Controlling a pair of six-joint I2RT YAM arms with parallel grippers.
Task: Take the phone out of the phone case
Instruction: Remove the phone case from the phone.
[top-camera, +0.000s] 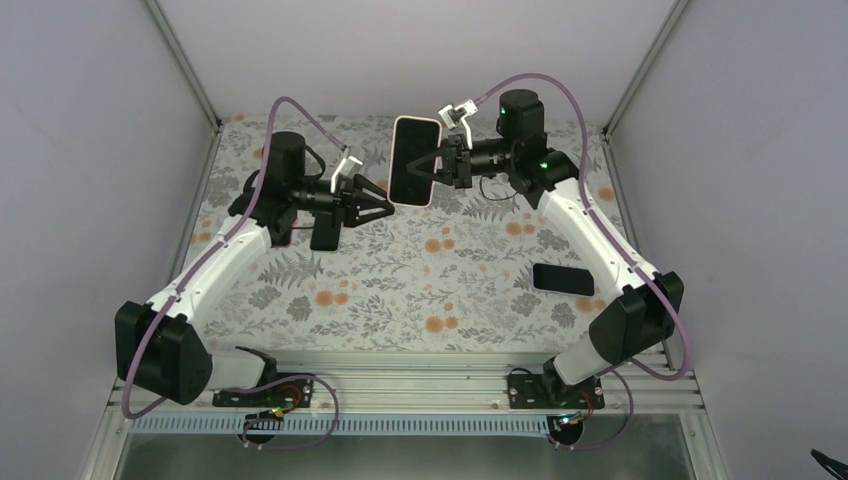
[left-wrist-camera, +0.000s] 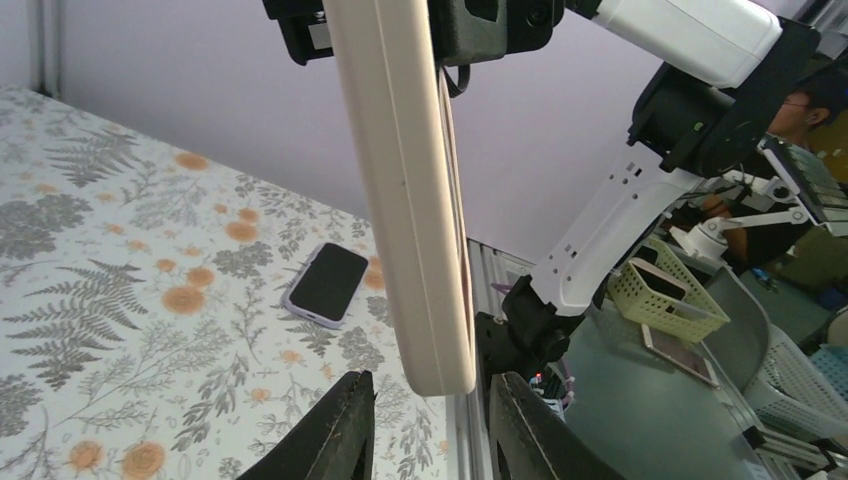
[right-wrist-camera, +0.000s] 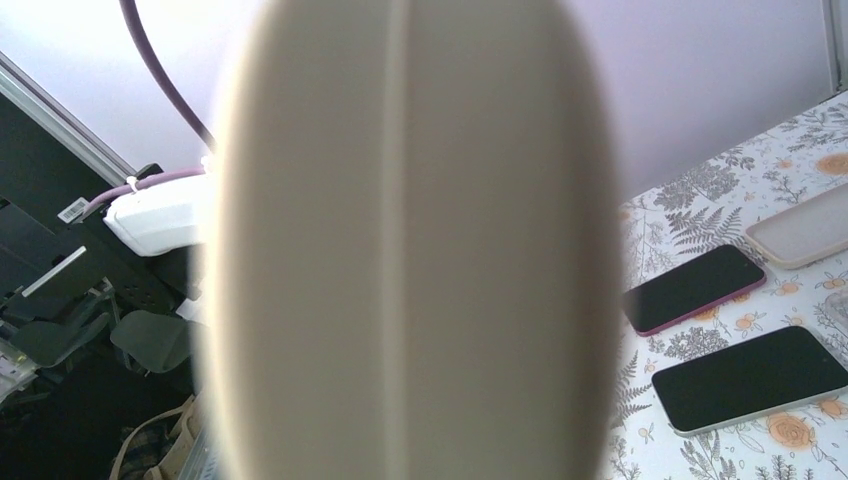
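Holding a phone (top-camera: 410, 170) upright in the air above the floral table (top-camera: 470, 270), the right gripper (top-camera: 433, 167) is pinched on one long side of the cream phone case (left-wrist-camera: 405, 200). The phone sits inside the case, its dark screen facing the overhead camera. The left gripper (top-camera: 388, 203) is at the opposite side, fingers (left-wrist-camera: 345, 430) spread either side of the case's edge; contact cannot be told. A second phone (top-camera: 563, 279) in a lilac case lies flat near the right arm. A white sticker (right-wrist-camera: 70, 211) on dark framing is too small to read.
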